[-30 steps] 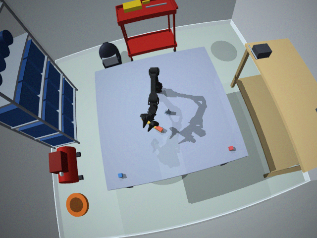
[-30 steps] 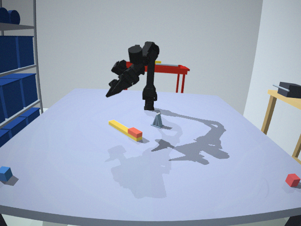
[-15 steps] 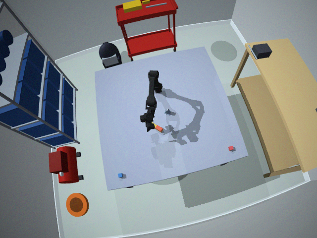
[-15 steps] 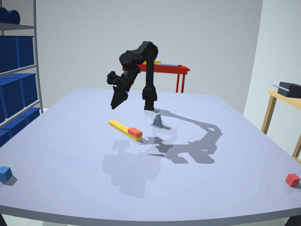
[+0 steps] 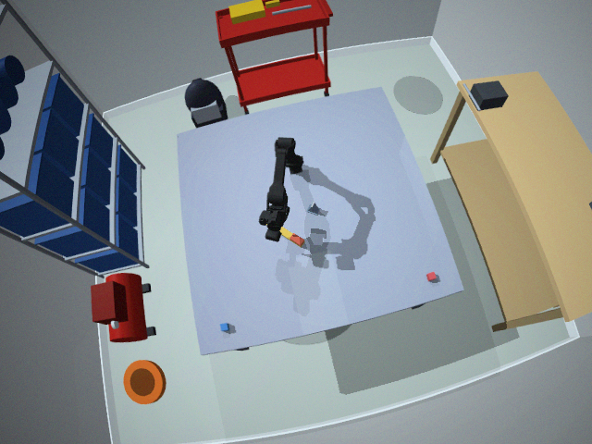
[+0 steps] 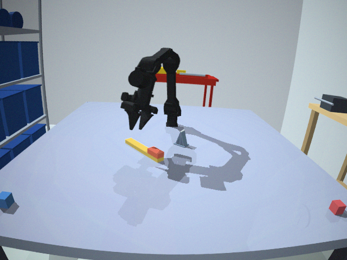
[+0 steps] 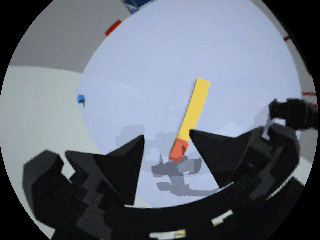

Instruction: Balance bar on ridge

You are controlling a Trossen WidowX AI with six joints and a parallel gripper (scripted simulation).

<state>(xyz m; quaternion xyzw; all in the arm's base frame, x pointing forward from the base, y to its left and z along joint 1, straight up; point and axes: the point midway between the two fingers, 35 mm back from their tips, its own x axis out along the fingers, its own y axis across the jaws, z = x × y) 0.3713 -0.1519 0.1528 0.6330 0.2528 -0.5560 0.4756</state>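
Observation:
The yellow bar [image 5: 286,233] [image 6: 136,145] [image 7: 197,102] lies flat on the table [image 5: 224,166] [image 6: 238,223]. A red-orange block [image 5: 297,240] [image 6: 155,153] [image 7: 178,150] sits on the bar's end nearer the exterior camera. The small grey-blue ridge [image 5: 314,208] [image 6: 182,138] stands upright, apart from the bar, right of it and further back in the exterior view. I cannot make it out in the wrist view. My gripper [image 6: 135,129] [image 7: 167,135] is open and empty, pointing down above the bar's far, plain end. In the top view the arm hides that end.
A blue cube [image 5: 224,326] [image 6: 6,199] [image 7: 81,99] sits near the table's front left corner. A red cube [image 5: 431,277] [image 6: 336,207] sits near the front right corner. The arm's base [image 6: 171,111] stands behind the ridge. Shelves, a red cart and a wooden bench stand off the table.

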